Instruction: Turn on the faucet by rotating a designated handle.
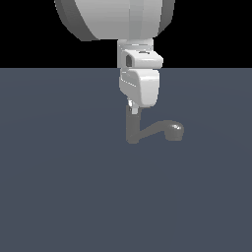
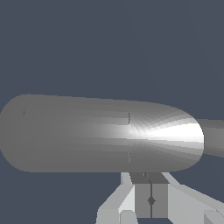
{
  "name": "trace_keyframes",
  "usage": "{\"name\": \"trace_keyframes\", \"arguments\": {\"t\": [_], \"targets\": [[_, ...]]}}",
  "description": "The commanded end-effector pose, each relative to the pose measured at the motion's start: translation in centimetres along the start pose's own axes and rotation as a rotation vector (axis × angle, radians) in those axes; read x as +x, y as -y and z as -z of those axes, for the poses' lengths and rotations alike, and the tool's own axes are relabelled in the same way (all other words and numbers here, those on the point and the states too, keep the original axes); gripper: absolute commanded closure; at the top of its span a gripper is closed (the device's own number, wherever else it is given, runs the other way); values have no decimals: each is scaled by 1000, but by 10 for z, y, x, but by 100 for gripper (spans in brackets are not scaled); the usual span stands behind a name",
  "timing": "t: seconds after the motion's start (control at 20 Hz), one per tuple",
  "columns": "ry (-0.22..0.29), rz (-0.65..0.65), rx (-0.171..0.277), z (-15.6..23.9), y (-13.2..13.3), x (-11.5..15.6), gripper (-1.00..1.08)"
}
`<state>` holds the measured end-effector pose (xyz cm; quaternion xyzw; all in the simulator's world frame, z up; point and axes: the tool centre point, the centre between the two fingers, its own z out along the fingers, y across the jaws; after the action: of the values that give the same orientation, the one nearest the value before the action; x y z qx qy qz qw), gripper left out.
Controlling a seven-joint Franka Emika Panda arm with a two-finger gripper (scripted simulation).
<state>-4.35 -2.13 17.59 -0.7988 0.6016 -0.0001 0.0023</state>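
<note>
The faucet [image 1: 132, 129] is a dull grey fixture with an upright post. Its angled spout runs toward the exterior view's right and ends in a rounded shiny head [image 1: 174, 131]. My gripper [image 1: 132, 106] hangs straight above the post, its fingertips just at the post's top. In the wrist view the fingers [image 2: 143, 200] are pressed together with nothing between them, so the gripper [image 2: 150, 192] is shut. A large rounded grey faucet body [image 2: 87, 133] lies just beyond the fingertips. I cannot pick out the handle; in the exterior view the hand covers the post's top.
The faucet stands alone on a flat dark blue-grey floor [image 1: 59, 187]. The white arm's large upper link [image 1: 113, 17] fills the top of the exterior view. A thinner grey piece [image 2: 215, 138] runs off the wrist view's edge past the rounded body.
</note>
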Motion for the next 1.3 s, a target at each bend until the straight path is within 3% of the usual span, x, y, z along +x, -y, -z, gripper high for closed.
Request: {"name": "trace_keyframes", "arguments": {"t": [0.0,0.15,0.2,1.25], "targets": [[-3,-43,-3,-2,-11,37,108],[-3,-45,-4,-3,-15,49,108],[0,1,0,-1,-4,20,108],[-3,-41,-3,-3,26,108,108]]}}
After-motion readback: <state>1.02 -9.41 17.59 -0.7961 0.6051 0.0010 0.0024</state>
